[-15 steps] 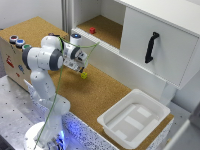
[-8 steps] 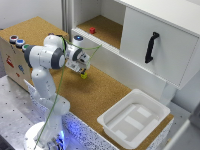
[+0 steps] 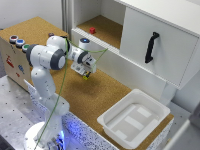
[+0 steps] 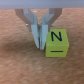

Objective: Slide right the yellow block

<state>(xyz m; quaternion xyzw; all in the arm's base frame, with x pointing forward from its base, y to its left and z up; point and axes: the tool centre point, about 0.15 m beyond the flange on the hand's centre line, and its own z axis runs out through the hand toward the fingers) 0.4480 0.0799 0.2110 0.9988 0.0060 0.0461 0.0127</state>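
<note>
Slide starting, not finished.
End effector (image 4: 39, 44), fingers closed and empty, is pressing beside yellow block (image 4: 57, 43) on cork surface (image 3: 107, 95); push remaining.

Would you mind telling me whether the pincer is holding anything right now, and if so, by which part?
Nothing is held. In the wrist view the pincer has its fingers closed together on nothing, right beside the small yellow-green cube marked N on the cork surface.

A cork-topped table (image 3: 107, 95) stands before a white cabinet (image 3: 150, 45) with a black handle (image 3: 151, 46).
</note>
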